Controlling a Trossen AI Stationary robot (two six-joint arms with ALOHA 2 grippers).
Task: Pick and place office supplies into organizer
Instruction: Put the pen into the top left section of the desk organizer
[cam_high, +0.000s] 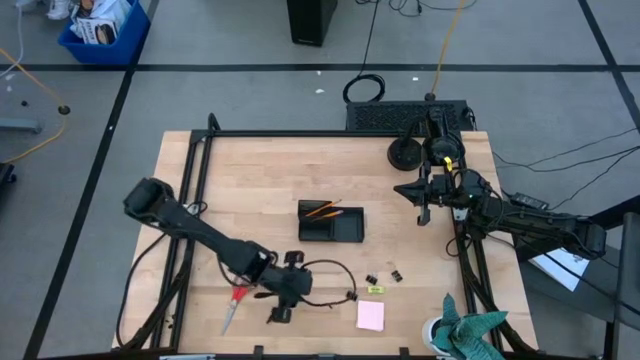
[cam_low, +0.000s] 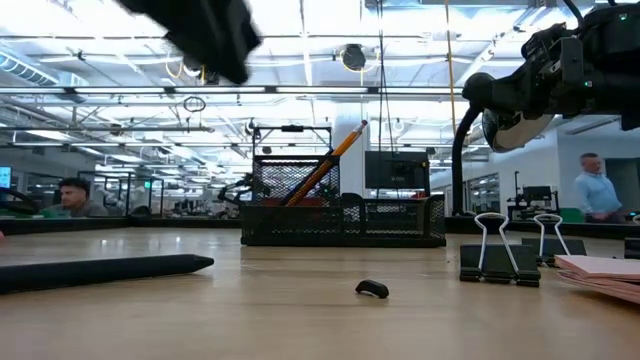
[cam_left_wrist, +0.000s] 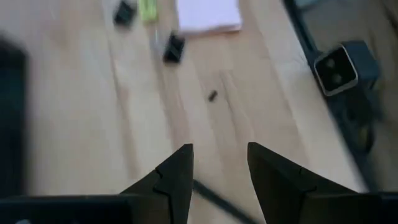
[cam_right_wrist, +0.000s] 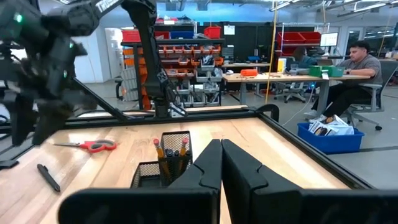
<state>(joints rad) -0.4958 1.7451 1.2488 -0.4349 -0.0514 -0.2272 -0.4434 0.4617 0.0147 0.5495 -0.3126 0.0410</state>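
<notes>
The organizer (cam_high: 331, 222) stands at the table's middle, with orange pencils (cam_high: 322, 210) leaning in it. My left gripper (cam_left_wrist: 219, 149) hovers open above the near part of the table (cam_high: 283, 300), nothing between its fingers. A black pen (cam_low: 100, 270) lies flat on the table below it. The red-handled scissors (cam_high: 236, 304) lie to its left. Three binder clips (cam_high: 384, 276), a small yellow pad (cam_high: 375, 291) and a pink sticky-note pad (cam_high: 370, 316) lie to its right. My right gripper (cam_right_wrist: 221, 163) waits shut at the far right (cam_high: 423, 210).
A teal cloth (cam_high: 466, 330) sits in a cup at the near right corner. A black frame (cam_high: 195, 200) runs along the table's left, far and right sides. A tiny dark bit (cam_low: 372, 289) lies on the wood. People sit and stand in the room beyond.
</notes>
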